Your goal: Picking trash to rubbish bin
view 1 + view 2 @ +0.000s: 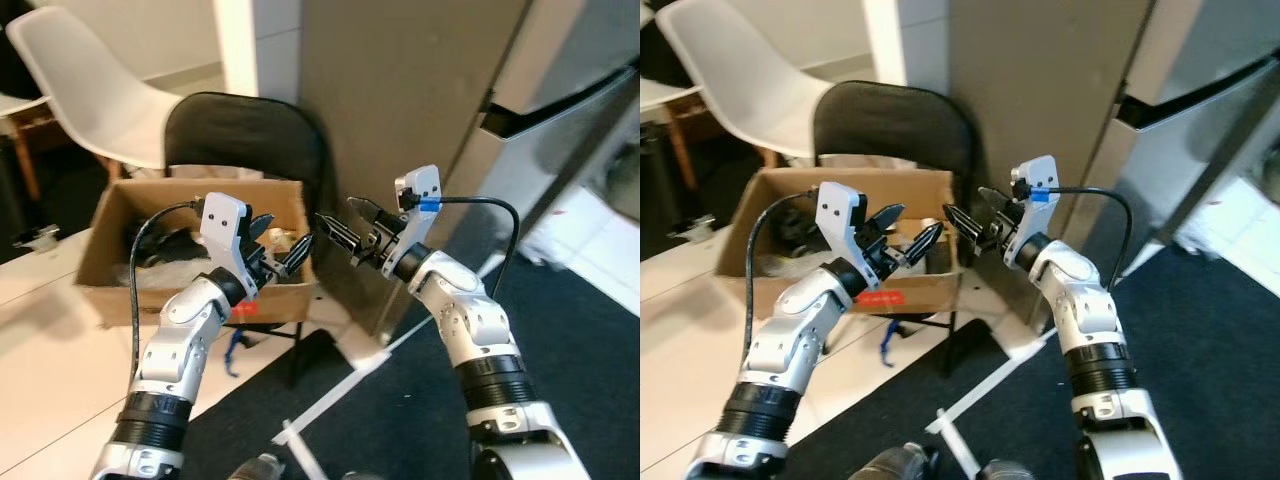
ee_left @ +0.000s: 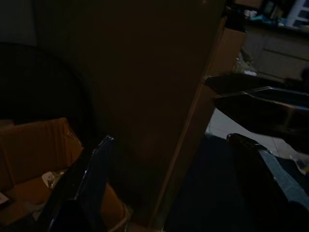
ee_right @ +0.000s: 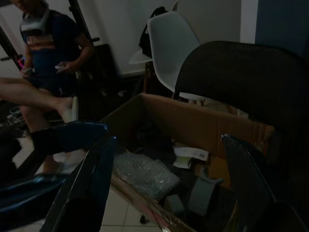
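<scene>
Left hand point(image 1: 280, 245) spread, empty, hovering at cardboard box point(image 1: 110, 215) rim; right hand point(image 1: 345, 232) spread, empty, just beside box's near corner, tips facing left hand.
Trash inside box: bubble-wrap wad point(image 3: 145, 174), paper scrap point(image 3: 190, 154), dark bits. No rubbish bin identifiable.
Judgement: wrap light, soft, crushable, slick film — pinch bunched fold mid-wad. Paper flimsy — take by edge.
Box rests on black chair point(image 1: 250, 130); white chair point(image 1: 90, 80) behind; person seated point(image 3: 46, 63) beyond.

White shell chair point(image 1: 85, 85) at rear left. Black chair point(image 1: 250, 140) before tall brown panel point(image 1: 410, 110). Pale tile floor point(image 1: 50, 340) left; dark carpet point(image 1: 400, 420) right.
</scene>
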Robot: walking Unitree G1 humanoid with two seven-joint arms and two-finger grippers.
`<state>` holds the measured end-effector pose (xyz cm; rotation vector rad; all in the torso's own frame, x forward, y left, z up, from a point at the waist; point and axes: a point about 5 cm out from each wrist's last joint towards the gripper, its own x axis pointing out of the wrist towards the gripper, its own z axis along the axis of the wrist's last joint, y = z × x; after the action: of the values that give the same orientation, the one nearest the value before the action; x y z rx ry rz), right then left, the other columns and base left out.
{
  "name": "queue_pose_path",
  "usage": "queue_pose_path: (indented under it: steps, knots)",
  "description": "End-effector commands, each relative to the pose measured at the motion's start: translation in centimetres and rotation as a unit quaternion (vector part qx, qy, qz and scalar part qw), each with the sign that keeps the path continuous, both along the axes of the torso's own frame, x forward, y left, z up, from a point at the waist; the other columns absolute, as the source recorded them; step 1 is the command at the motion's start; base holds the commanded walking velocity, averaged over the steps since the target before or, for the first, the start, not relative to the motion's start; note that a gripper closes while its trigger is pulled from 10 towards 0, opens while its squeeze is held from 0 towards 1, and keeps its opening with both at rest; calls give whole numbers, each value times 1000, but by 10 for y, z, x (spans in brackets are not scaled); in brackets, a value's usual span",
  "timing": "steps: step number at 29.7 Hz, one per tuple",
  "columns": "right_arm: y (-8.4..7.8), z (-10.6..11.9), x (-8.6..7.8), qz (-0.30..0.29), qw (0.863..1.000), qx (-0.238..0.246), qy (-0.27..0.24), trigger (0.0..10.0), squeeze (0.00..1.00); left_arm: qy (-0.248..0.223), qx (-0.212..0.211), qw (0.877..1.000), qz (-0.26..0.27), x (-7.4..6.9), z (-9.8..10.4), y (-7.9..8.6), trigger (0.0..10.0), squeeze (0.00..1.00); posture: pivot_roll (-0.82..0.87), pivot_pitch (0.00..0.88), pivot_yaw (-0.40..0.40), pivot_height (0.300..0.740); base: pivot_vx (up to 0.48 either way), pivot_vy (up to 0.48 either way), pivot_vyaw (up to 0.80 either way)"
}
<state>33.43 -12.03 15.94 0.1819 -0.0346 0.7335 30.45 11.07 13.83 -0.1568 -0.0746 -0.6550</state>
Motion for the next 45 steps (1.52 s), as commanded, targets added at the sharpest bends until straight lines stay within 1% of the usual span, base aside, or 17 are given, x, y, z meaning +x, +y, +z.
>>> queue_pose_path:
  steps: [1, 18, 24, 45]
  knots:
    - [1, 0, 0, 2, 1000, 0, -2, 10000, 0, 10, 4, 1000, -1, 0, -4, 0, 10000, 0, -28, 0, -46, 740, 0, 0, 744]
    - [1, -1, -1, 3, 1000, 3, 3, 10000, 0, 10, 2, 1000, 2, 0, -4, 0, 10000, 0, -27, 0, -46, 740, 0, 0, 742]
    - [0, -2, 1, -8, 1000, 9, 11, 10000, 0, 5, -4, 1000, -3, -1, -3, 0, 10000, 0, -27, 0, -46, 740, 0, 0, 0]
    - [-1, -2, 2, -13, 1000, 4, 16, 10000, 0, 0, -3, 1000, -8, -2, -2, 0, 10000, 0, -31, 0, -43, 740, 328, 0, 0]
